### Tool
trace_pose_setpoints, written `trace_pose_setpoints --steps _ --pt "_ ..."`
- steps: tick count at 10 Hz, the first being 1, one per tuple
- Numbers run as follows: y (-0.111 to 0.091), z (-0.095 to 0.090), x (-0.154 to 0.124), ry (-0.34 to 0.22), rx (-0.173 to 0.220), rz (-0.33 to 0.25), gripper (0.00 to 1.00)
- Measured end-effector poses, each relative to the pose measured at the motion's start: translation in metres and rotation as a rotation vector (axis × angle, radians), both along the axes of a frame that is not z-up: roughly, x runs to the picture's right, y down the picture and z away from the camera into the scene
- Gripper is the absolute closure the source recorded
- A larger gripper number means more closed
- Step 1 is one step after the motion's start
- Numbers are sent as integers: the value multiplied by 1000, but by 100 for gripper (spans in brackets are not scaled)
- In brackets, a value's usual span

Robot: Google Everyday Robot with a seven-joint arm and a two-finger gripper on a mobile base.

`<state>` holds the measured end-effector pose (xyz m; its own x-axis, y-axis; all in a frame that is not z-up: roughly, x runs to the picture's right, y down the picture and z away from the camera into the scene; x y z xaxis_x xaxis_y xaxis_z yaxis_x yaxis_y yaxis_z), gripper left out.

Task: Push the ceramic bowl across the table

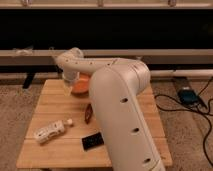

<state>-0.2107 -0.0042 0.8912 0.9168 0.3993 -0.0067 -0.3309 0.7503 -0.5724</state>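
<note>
The orange ceramic bowl point(81, 87) sits at the far middle of the light wooden table point(47, 155). It is partly hidden by my white arm point(117, 100), which rises from the lower right and bends left over the table. My gripper point(69, 86) hangs down at the bowl's left side, raised well above the table. I cannot tell whether it touches the bowl.
A white plastic bottle point(50, 131) lies on the table's front left. A small black rectangular object point(92, 141) lies near the front middle. A small dark brown item point(89, 113) shows by the arm. A blue device with cables point(187, 95) lies on the carpet at right.
</note>
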Motion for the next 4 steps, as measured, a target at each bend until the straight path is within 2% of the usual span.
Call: trace_pose_setpoints --steps 4 --pt "1 -1 -3 -17 -6 -2 20"
